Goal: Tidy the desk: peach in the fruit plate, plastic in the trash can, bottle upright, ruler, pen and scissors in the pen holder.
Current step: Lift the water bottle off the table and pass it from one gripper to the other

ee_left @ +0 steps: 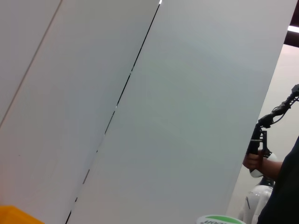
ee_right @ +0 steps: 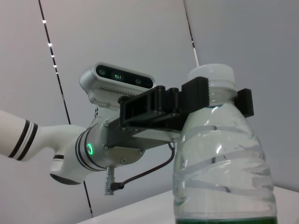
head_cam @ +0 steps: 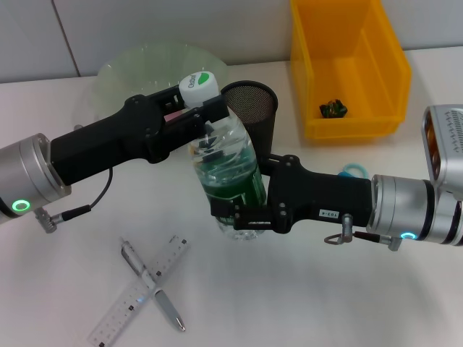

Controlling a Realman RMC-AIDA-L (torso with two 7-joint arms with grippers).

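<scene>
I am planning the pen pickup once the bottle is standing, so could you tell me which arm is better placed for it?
Probably the left. The pen lies across the ruler on the robot's left, below the left gripper, which clamps the bottle neck. The right gripper holds its base, farther away.

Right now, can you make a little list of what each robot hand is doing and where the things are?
left end effector: clamped on bottle neck
right end effector: gripping bottle base
bottle: tilted, held by both
pen: crossed over ruler, on table
pen holder: behind bottle
yellow bin: back right
</scene>
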